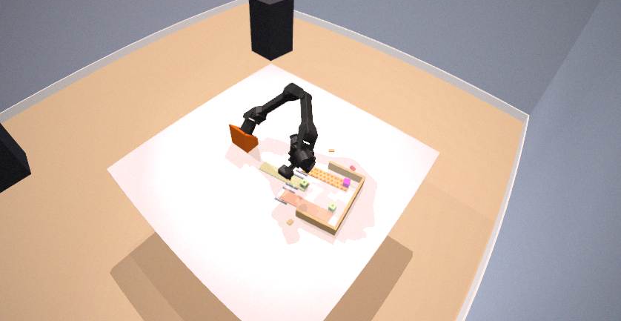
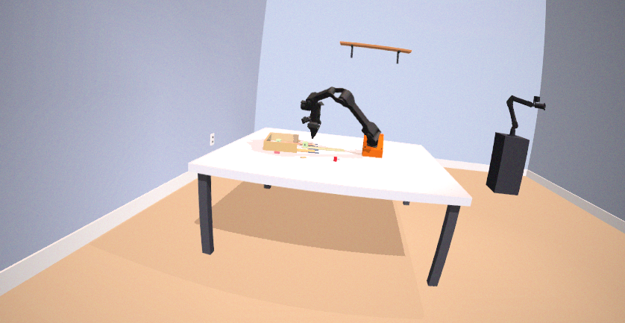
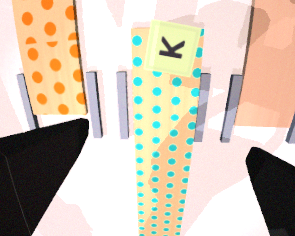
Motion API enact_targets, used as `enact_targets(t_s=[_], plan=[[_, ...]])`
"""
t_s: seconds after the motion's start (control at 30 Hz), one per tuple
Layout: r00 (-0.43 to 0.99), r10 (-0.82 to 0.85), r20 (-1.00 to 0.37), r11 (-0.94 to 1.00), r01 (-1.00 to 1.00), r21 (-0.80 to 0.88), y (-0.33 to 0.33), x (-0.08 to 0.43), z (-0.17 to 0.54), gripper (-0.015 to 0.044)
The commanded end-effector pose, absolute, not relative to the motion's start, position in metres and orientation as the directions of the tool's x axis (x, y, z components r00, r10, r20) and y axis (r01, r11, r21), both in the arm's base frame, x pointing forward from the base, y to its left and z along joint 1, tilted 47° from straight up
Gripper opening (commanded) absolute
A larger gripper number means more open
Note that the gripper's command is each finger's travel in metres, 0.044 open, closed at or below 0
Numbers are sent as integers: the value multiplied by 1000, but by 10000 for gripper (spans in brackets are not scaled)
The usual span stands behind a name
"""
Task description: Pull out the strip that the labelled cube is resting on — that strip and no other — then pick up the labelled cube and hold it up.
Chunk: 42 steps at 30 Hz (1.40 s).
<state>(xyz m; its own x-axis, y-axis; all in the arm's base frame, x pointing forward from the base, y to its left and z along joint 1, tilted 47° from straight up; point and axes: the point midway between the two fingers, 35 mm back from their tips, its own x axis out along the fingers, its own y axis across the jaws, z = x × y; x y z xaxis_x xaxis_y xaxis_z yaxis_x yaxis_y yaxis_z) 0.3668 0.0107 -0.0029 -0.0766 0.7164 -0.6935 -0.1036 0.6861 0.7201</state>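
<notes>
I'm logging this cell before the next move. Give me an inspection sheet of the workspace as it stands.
Surface: white table, pale shadows around the strips.
Job's things: K cube sits on the far end of the teal-dotted strip, outside the wooden tray.
Clutter: orange-dotted strip with pink cube; plain strip with green cube; small scraps on the table.
End effector: open, empty, above the teal-dotted strip.
Cables: nothing seen.
Surroundings: wall shelf, black camera stand.

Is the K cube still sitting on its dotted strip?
Yes. The K cube rests on the far end of the teal-dotted strip; the open pincer holds nothing.
</notes>
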Motion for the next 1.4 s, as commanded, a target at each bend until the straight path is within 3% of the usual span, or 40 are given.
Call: enact_targets(t_s=[0.0,0.33,0.6,1.37], plan=[[-80,720,-690,683,-99,724,15,382,-2,440],[-78,720,-690,682,-100,724,23,412,2,440],[-78,720,-690,683,-100,724,30,411,-5,250],[-78,721,-688,681,-100,725,57,408,-31,250]])
